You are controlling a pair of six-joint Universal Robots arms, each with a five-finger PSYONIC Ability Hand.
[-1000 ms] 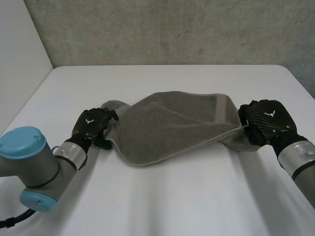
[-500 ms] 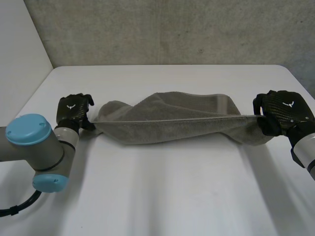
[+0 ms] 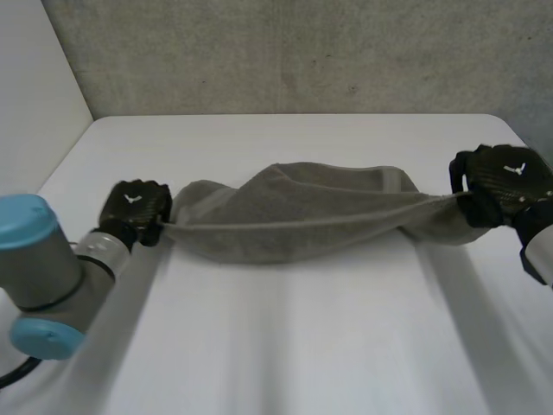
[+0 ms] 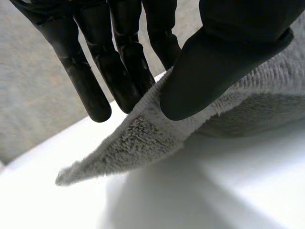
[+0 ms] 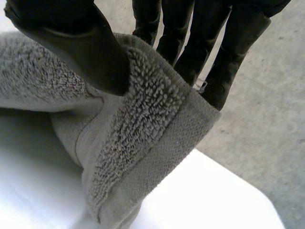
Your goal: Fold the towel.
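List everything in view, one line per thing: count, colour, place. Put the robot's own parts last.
towel: 1, grey, stretched across the middle of the table between the two hands, its middle sagging toward the tabletop.
table: 1, white, under the towel and both arms.
wall: 1, grey, behind the table's far edge.
left arm: 1, grey with a light-blue cap, at the table's near left.
right arm: 1, grey, at the table's right edge.
left robot hand: 1, black, pinching the towel's left end between thumb and fingers.
right robot hand: 1, black, pinching the towel's right end between thumb and fingers.
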